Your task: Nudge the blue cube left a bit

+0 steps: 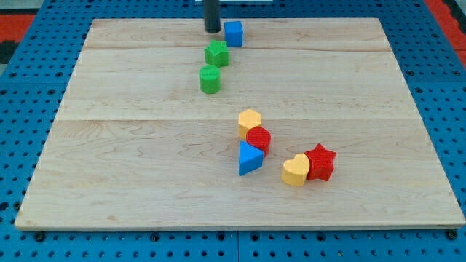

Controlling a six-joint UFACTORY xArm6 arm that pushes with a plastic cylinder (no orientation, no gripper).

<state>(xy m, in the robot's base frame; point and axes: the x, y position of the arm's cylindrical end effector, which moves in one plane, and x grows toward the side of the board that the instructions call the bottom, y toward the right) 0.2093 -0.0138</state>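
At the view's top, camera view:
Landmark: the blue cube (234,33), sitting near the top edge of the wooden board (131,167).
My tip: my tip (212,30) stands just beside the blue cube, on its left; whether they touch I cannot tell.
Claw: there is none, only the straight rod, so nothing spreads, presses together or pinches.
Neighbours: a green star-like block (216,54) lies just below and left of the blue cube; a green cylinder (210,79) lies further below it.
Far group: the yellow hexagon (250,121), red cylinder (258,139), blue triangle (250,159), yellow heart (295,171) and red star (320,162) sit well below the blue cube.
Handling: the blue cube looks small, rigid and light; it should slide easily on smooth wood and could spin if struck off-centre.
Where to push: its right face, squarely in the middle; my tip is on the wrong side, so it would need to go round first.
Risk: too long a shove may carry the cube toward the green star-like block.
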